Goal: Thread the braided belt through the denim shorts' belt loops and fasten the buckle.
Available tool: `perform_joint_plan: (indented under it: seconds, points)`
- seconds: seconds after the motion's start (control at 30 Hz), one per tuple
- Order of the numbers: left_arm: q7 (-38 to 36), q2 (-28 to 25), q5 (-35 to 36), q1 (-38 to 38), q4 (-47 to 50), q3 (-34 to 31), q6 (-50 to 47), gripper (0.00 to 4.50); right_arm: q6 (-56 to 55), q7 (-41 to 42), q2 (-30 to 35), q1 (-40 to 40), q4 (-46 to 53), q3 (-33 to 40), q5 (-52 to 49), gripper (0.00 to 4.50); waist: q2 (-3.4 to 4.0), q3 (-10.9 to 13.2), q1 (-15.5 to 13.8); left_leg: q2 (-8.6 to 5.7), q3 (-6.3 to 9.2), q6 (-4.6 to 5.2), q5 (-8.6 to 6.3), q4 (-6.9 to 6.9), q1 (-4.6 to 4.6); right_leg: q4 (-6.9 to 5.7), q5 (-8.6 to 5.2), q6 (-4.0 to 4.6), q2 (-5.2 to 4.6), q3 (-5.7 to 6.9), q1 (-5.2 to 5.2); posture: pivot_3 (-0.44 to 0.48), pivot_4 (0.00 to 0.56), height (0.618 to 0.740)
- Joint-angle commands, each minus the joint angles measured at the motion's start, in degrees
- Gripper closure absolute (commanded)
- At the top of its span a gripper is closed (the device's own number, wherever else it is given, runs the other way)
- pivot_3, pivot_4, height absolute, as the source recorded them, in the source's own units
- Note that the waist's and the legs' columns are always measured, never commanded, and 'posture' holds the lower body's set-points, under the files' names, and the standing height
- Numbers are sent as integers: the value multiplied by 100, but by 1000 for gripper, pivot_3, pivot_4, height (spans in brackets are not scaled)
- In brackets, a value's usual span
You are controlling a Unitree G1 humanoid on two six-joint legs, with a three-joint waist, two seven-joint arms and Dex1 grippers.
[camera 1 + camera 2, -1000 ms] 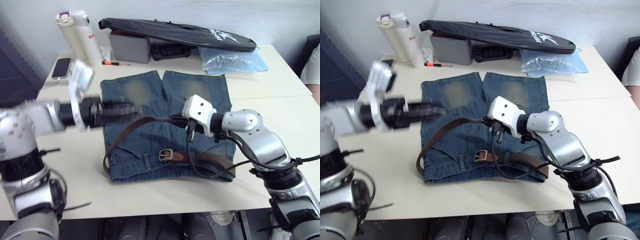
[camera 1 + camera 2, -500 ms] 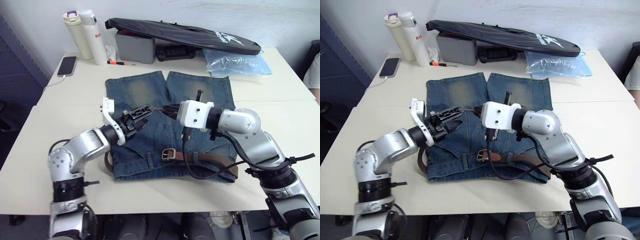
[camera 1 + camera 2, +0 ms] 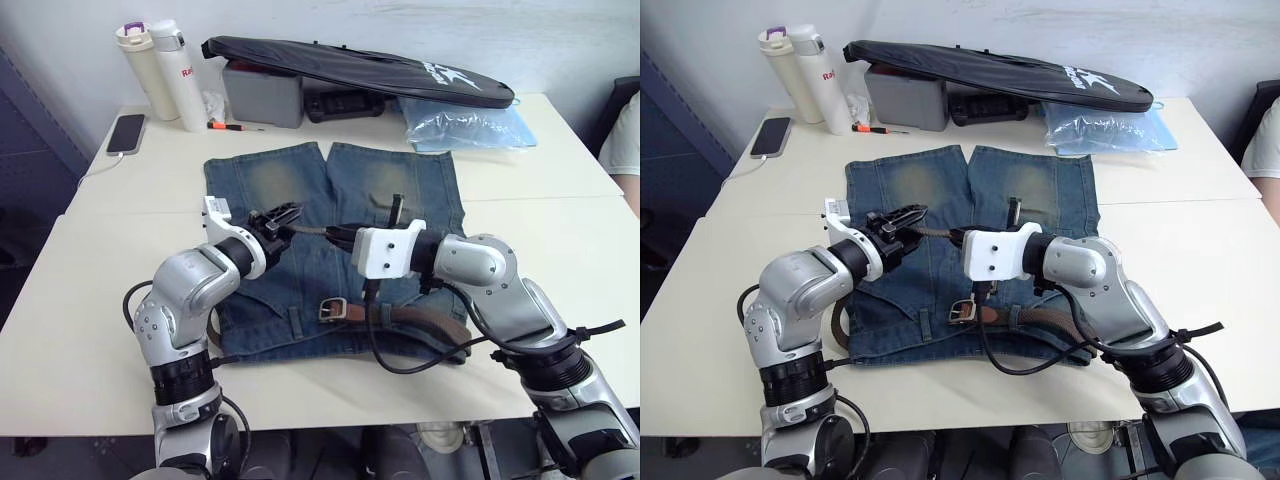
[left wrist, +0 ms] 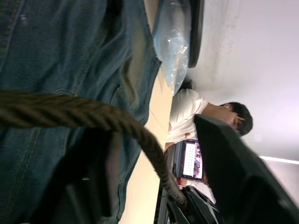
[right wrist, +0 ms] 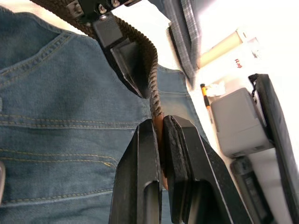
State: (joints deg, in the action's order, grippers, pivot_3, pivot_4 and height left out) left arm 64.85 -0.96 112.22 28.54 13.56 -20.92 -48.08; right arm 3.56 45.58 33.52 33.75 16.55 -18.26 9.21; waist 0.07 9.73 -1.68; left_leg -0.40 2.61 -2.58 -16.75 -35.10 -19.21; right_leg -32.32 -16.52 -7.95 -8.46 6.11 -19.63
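Denim shorts (image 3: 330,240) lie flat on the table (image 3: 90,300), waistband toward the robot. Braided belt (image 5: 150,74): one end with the buckle (image 3: 332,309) rests on the waistband, just beside a belt loop (image 3: 294,321); the strap runs along the waistband only to the right from there, and a span of it is lifted above the middle of the shorts.

Handling judgement: the belt looks light, limp and woven, so it should sag between holds and buckle if pushed. Better pulled than pushed. The weave gives good friction; the darker leather tip, being stiffer, looks the better place to hold for feeding into a loop. Denim is soft and may bunch if the strap drags.

Right gripper (image 5: 159,135): fingers pinched tight on the strap above the shorts, forearm reaching inward across the waistband, wrist level.

Left gripper (image 3: 283,218): fingers parted with the strap passing between them in the wrist view; no firm clamp visible. Elbow bent sharply, forearm angled over the shorts' left edge toward the right gripper; the two grippers are near each other.
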Motion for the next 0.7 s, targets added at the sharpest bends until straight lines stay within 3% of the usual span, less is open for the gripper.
perform_joint_plan:
  seconds: [0.03,0.07,0.2,0.33,0.53,0.7]
  points:
    - [99,65,78,59,152,-26,67,3989,-204,-10,26,-51,163,76,58,4500,0,0,-1,1,0,0,0,0,0,4,1,2,1,0,0,0,150,740]
    - [120,62,78,85,126,-56,106,4423,-217,-1,18,-84,180,87,51,4500,0,0,-1,1,-2,0,0,0,0,5,1,2,2,0,0,0,150,740]
    - [125,-18,78,134,27,-157,126,4423,2,-29,-89,-233,272,215,-128,4500,0,0,-3,2,-2,0,0,1,-1,15,3,5,2,0,1,0,150,740]
    - [67,-48,78,210,-52,-226,106,4500,285,100,-121,-323,428,315,-383,3018,0,0,2,4,-3,-1,-1,5,-3,23,5,7,6,0,1,0,150,740]
    - [-65,-229,78,329,-292,-428,-46,4500,1341,365,43,-551,787,952,-1250,56,-1,1,-50,6,-4,1,-3,7,-6,29,6,9,8,1,0,0,150,740]
    - [-256,-482,78,391,-500,-553,-217,4500,2460,396,314,-690,949,1565,-1888,56,0,1,-124,6,-6,16,-15,6,-12,35,8,11,9,1,-5,0,150,740]
